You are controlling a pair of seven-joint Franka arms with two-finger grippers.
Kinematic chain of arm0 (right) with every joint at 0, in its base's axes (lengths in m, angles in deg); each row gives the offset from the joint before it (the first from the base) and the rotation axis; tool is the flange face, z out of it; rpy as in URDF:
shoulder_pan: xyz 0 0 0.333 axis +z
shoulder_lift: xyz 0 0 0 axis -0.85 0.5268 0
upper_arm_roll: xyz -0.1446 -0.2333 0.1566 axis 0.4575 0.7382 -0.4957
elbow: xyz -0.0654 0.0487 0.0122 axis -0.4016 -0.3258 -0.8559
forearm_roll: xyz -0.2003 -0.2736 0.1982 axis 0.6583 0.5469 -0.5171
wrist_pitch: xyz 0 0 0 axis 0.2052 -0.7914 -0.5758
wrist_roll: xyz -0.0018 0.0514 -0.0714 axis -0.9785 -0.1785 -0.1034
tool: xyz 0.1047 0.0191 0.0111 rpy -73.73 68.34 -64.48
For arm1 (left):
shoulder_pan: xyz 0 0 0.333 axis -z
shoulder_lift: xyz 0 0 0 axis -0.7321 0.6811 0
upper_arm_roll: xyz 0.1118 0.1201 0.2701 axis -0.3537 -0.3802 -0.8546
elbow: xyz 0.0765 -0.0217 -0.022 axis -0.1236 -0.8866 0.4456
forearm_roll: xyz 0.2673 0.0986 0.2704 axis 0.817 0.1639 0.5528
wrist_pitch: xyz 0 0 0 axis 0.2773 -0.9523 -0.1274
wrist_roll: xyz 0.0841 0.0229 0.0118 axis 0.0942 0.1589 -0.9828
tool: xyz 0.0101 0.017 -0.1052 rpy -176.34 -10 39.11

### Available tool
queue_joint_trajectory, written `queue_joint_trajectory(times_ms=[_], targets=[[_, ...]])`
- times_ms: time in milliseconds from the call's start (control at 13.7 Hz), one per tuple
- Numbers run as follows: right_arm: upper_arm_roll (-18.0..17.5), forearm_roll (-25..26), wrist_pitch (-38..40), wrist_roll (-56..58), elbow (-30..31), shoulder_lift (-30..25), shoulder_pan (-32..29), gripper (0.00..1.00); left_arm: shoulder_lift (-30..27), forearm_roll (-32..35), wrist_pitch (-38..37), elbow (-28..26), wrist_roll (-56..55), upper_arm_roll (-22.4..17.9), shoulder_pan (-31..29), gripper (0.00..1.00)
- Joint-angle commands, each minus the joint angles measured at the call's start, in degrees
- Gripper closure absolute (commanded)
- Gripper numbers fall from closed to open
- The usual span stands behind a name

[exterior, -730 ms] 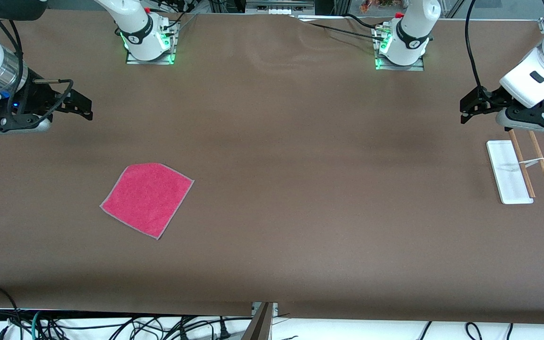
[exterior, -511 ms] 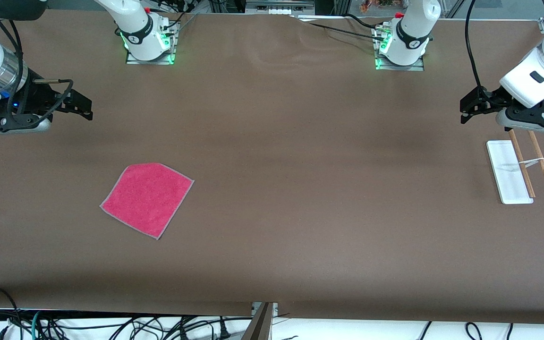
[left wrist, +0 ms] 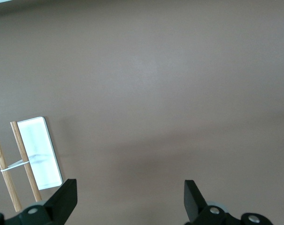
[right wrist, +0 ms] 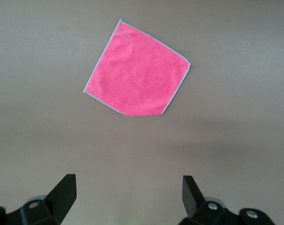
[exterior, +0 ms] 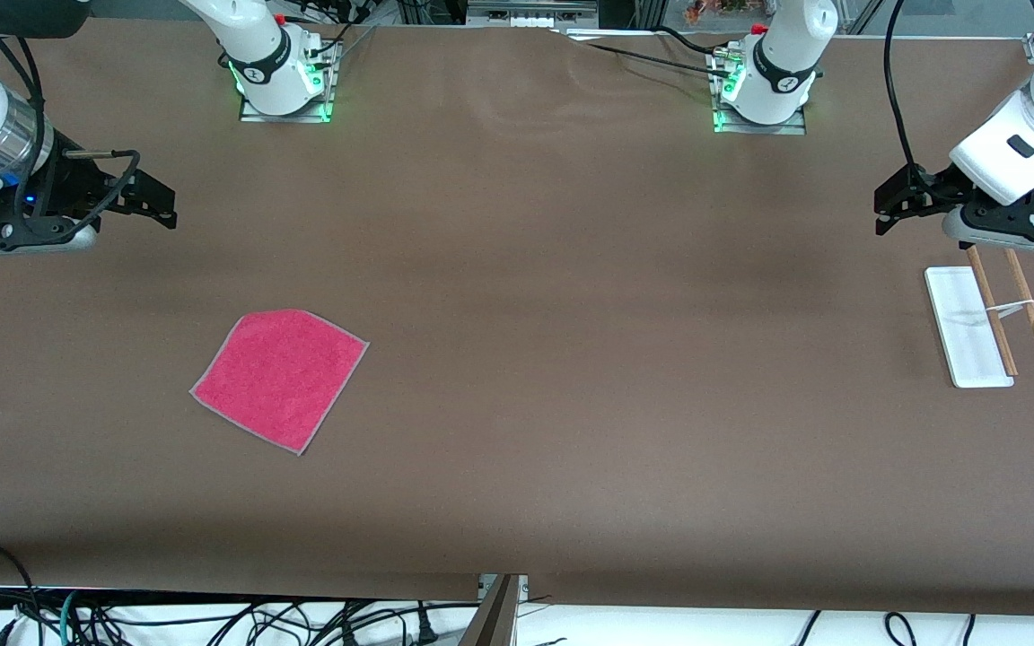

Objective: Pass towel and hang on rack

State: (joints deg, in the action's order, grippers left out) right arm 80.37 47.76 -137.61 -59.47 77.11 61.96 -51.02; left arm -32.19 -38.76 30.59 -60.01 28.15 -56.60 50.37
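The pink-red towel (exterior: 280,379) lies flat on the brown table toward the right arm's end; it also shows in the right wrist view (right wrist: 137,70). The rack (exterior: 988,318), white base with two wooden rods, stands toward the left arm's end; it also shows in the left wrist view (left wrist: 26,161). My right gripper (exterior: 158,199) is open and empty, up in the air above bare table, apart from the towel. My left gripper (exterior: 887,205) is open and empty, up in the air beside the rack.
The two arm bases (exterior: 284,76) (exterior: 764,85) stand along the table's edge farthest from the front camera. Cables (exterior: 212,619) hang below the table's near edge. Bare brown tabletop (exterior: 616,359) lies between towel and rack.
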Motion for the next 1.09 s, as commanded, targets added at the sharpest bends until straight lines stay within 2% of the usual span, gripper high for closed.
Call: queue_joint_trajectory(times_ms=[0,1021], targets=[[0.6,1.2,-0.1,-0.7,-0.5,-0.3,0.8,0.0,0.6,-0.5,-0.8,1.6,-0.5,0.1,-0.1,0.0],[0.4,1.2,0.7,3.0,-2.6,1.0,0.8,0.0,0.6,-0.5,-0.8,1.6,-0.4,0.1,-0.2,0.0]])
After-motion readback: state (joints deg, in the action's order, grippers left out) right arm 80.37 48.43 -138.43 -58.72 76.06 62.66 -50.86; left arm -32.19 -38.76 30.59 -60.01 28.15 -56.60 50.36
